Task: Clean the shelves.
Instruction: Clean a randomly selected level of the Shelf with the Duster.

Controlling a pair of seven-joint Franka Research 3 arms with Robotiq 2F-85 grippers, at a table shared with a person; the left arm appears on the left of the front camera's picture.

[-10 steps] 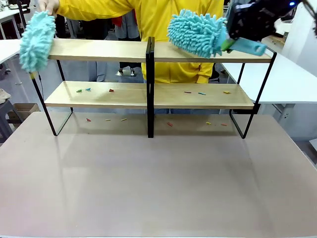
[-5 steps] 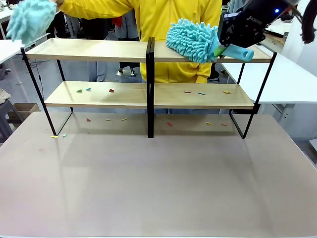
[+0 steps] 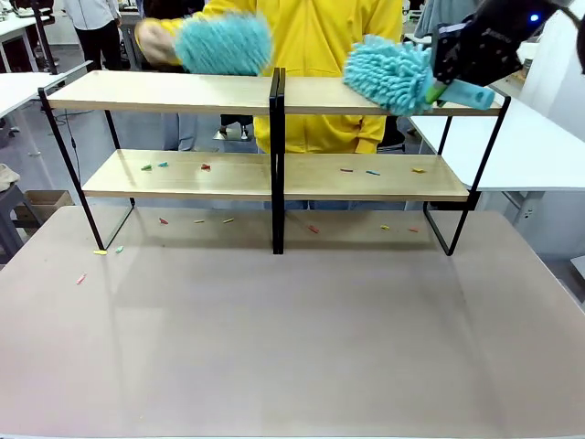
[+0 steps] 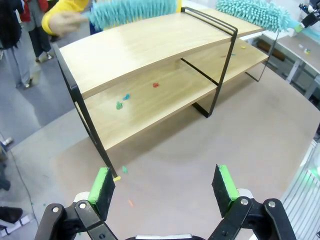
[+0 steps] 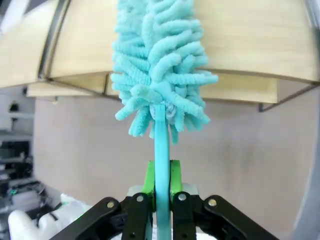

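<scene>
The shelves (image 3: 164, 91) stand at the table's far side, two light-wood boards in a black frame. My right gripper (image 3: 435, 89) is shut on the handle of a turquoise fluffy duster (image 3: 388, 73), whose head lies on the right half of the top board. In the right wrist view the duster (image 5: 160, 75) rises from the closed right gripper (image 5: 161, 177) over the top board (image 5: 240, 35). A person in yellow sweeps a second duster (image 3: 224, 44) over the top board's left half. My left gripper (image 4: 165, 182) hangs open above the table, facing the shelves (image 4: 145, 45).
Small coloured scraps (image 3: 155, 166) lie on the lower board, more on the table under the rack (image 3: 313, 229) and by its left leg (image 3: 101, 251). White tables (image 3: 539, 146) flank the rack. The near table surface (image 3: 292, 347) is bare.
The person's duster swept from beyond the top board's left end to near the central post. My right gripper slid its duster to the right. Scraps landed on the table at left.
</scene>
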